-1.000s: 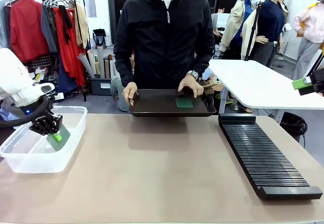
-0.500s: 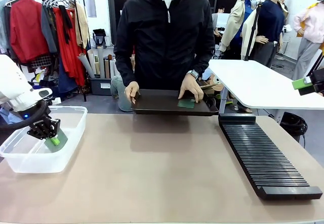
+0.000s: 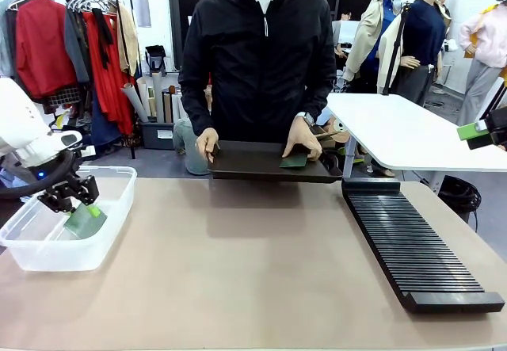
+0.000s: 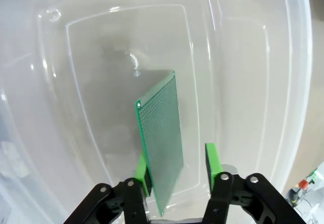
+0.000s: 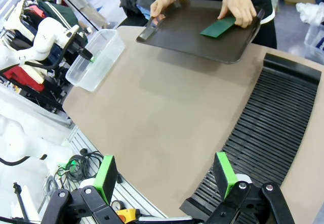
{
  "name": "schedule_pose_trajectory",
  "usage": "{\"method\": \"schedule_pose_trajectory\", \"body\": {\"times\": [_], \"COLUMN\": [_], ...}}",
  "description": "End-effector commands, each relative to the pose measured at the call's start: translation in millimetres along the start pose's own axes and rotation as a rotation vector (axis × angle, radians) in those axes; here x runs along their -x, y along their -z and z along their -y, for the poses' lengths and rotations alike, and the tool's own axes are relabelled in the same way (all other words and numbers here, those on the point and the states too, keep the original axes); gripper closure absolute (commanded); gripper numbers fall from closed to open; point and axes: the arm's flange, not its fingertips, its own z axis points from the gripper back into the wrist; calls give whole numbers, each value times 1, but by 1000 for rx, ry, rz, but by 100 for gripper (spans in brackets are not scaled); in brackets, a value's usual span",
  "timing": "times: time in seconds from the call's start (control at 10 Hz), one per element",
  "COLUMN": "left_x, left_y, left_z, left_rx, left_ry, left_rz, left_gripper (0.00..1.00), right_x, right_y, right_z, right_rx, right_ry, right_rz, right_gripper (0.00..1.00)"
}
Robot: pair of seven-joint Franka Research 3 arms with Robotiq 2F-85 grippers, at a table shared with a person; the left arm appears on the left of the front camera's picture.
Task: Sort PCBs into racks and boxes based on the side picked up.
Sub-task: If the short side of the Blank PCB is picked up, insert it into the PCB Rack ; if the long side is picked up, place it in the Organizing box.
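Observation:
My left gripper [image 3: 70, 200] hangs over the clear box [image 3: 32, 252] at the table's left end, jaws open. A PCB [image 3: 85, 221] rests tilted inside the box just below the fingers. In the left wrist view the PCB [image 4: 161, 148], light gridded face showing, stands on edge between the green pads [image 4: 212, 161]; it is close to the left pad and clear of the right one. My right gripper [image 5: 165, 176] is open and holds nothing, high above the black rack [image 5: 273, 133]. A second, dark green PCB [image 3: 294, 161] lies on the tray under the person's hand.
The person at the far side holds a dark shallow tray [image 3: 245, 165] with both hands. The long black rack [image 3: 412, 240] runs along the table's right side. My right gripper [image 3: 478, 132] shows at the picture's right edge. A white table [image 3: 396, 133] stands behind.
My left gripper opened, letting go of the PCB, which now rests in the box. The person moved the tray slightly to the right, one hand on its PCB.

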Motion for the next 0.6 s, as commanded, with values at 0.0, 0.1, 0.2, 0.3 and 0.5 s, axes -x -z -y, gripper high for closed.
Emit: {"method": "schedule_pose_trajectory", "body": {"times": [0.0,0.1,0.2,0.3,0.5], "left_x": [2,2,4,5,7], "left_y": [-13,-18,-25,-29,-34], "left_z": [11,17,26,32,37], "left_rx": [-57,-86,-112,-132,-160], "left_ry": [-17,-19,-18,-18,-23], "left_rz": [-4,-3,-2,0,2], "left_gripper": [0,0,0,0,0], "right_x": [-2,-2,-2,-2,-2], "right_y": [2,2,2,2,2], "right_z": [0,0,0,0,0], "right_rx": [-23,-23,-23,-23,-23], "right_ry": [-12,-12,-12,-12,-12], "right_rz": [24,24,24,24,24], "right_gripper": [0,0,0,0,0]}}
